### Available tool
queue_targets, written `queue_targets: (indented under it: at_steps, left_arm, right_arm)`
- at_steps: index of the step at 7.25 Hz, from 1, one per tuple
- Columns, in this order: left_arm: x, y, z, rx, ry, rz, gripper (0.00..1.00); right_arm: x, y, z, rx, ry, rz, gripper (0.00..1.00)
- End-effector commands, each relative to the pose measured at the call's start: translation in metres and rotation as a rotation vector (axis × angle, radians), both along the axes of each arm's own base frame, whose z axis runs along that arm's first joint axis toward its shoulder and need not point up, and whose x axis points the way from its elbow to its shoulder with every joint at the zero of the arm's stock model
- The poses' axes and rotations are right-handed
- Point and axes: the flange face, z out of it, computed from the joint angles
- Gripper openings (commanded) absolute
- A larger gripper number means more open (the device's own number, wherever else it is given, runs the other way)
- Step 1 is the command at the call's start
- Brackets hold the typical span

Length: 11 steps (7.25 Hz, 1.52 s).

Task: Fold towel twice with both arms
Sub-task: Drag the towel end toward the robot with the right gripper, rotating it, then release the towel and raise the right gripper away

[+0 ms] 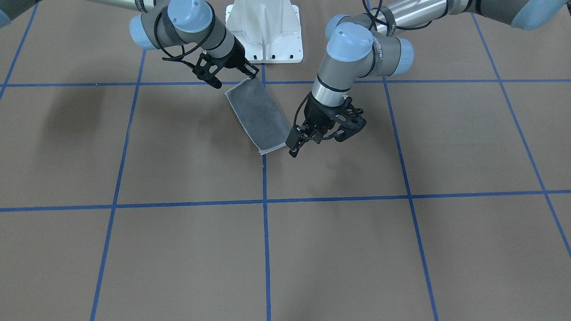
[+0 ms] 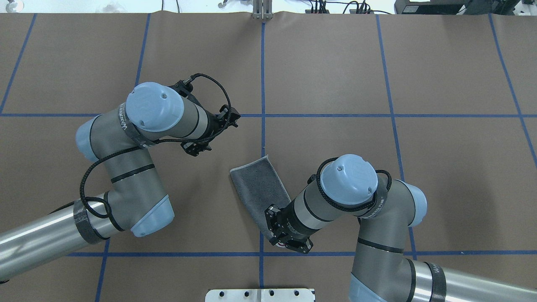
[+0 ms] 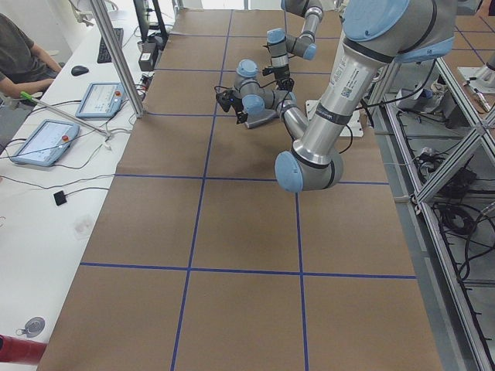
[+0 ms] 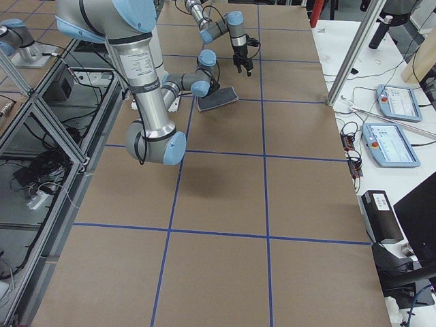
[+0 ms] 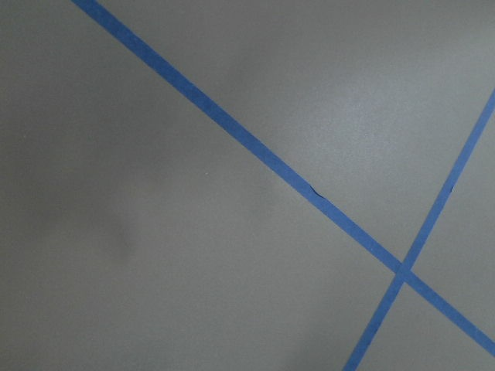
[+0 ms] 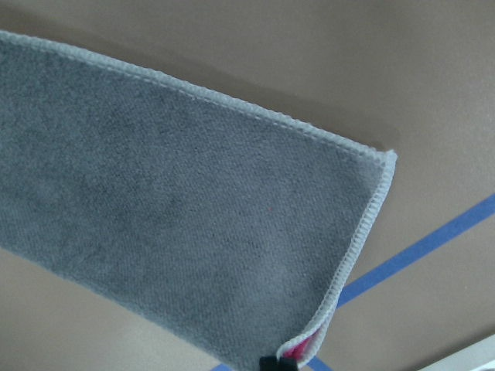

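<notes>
Towel (image 1: 258,113): once-folded strip, grey face up, flat on table (image 1: 134,249), slanted, just in front of white pedestal (image 1: 267,31). Light, limp terry; will sag when lifted, and layers may slide apart. Best hold: hemmed corners, both layers together. Right gripper (image 1: 252,71) pinches corner nearest pedestal, pink peeking beside fingertip. Left gripper (image 1: 294,146) beside end farthest from pedestal, not touching; fingers probably spread, poorly seen.

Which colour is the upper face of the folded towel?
The small terry towel shows grey, best in the right wrist-mounted view.
</notes>
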Motion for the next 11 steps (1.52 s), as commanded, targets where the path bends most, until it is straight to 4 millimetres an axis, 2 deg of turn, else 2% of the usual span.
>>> queue_targets:
  at_steps: [1,2,3,4,5,6,7,8,9,10,11]
  left_arm:
    - [-0.001,0.002,0.000,0.000,0.001,0.001,1.00]
    - [0.000,0.002,0.001,0.001,0.001,0.003,1.00]
    - [0.002,0.004,0.001,0.000,-0.001,0.006,1.00]
    - [0.002,0.004,0.001,0.000,0.001,0.006,1.00]
    - [0.004,0.008,0.006,-0.002,-0.005,0.014,1.00]
    - [0.001,0.015,0.012,0.010,-0.007,0.028,1.00]
    - [0.004,0.039,0.019,0.021,-0.001,0.060,1.00]
    - [-0.006,0.059,0.024,0.077,0.039,0.088,1.00]
    - [-0.014,0.068,0.034,0.135,0.074,0.108,1.00]
    - [-0.012,0.076,0.030,0.163,0.096,0.122,1.00]
    - [-0.002,0.087,0.033,0.252,0.064,0.158,1.00]
  right_arm:
    - [-0.005,0.009,-0.006,0.004,-0.008,-0.013,0.00]
    - [-0.008,0.012,-0.006,0.004,-0.007,-0.018,0.00]
    - [-0.009,0.013,-0.004,0.005,-0.004,-0.021,0.23]
    - [-0.010,0.014,-0.004,0.006,-0.003,-0.022,0.99]
    - [-0.009,0.014,-0.003,0.011,-0.004,-0.024,1.00]
    - [0.002,-0.007,-0.003,0.019,-0.006,0.009,1.00]
    - [0.020,-0.037,-0.002,0.021,-0.006,0.059,1.00]
    - [0.039,-0.068,0.000,0.021,-0.002,0.117,1.00]
    - [0.062,-0.102,0.007,0.025,0.012,0.187,1.00]
    - [0.080,-0.119,0.023,0.125,0.020,0.175,1.00]
    - [0.091,-0.133,0.028,0.217,0.021,0.166,1.00]
